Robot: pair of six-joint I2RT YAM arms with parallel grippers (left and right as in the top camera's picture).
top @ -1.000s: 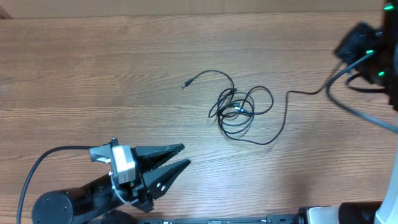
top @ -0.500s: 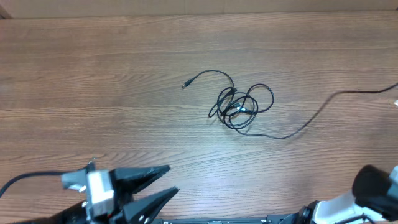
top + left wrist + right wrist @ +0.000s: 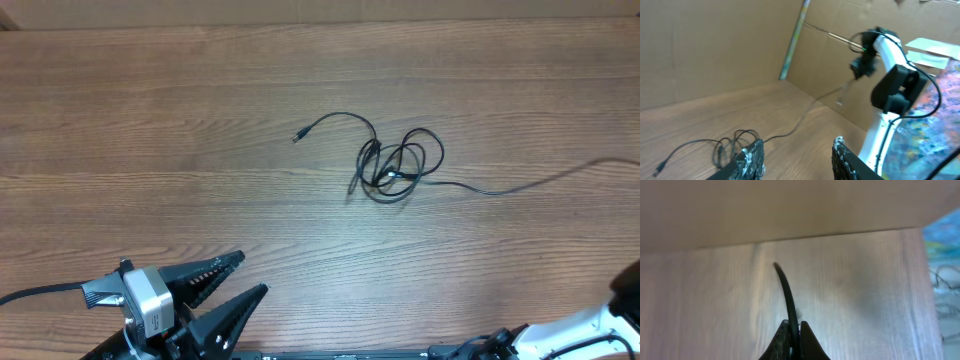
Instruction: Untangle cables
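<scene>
since the right hand (image 3: 794, 332) clamps one strand of the cables (image 3: 400, 165), pull gently; the released left hand (image 3: 254, 271) should pin the rest.

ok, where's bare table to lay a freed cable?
Free: the table left of the plug; the far strip above the knot; the near strip between knot and left tool. Crowded: right of the knot, where the strand trails off.

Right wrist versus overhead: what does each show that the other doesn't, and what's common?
Only the right wrist view: the right end effector shut on a cable strand that sticks out ahead of its fingers. Only the overhead: the knotted clump, the free plug end, and the open left end effector. Both: the wooden table and black cable.
</scene>
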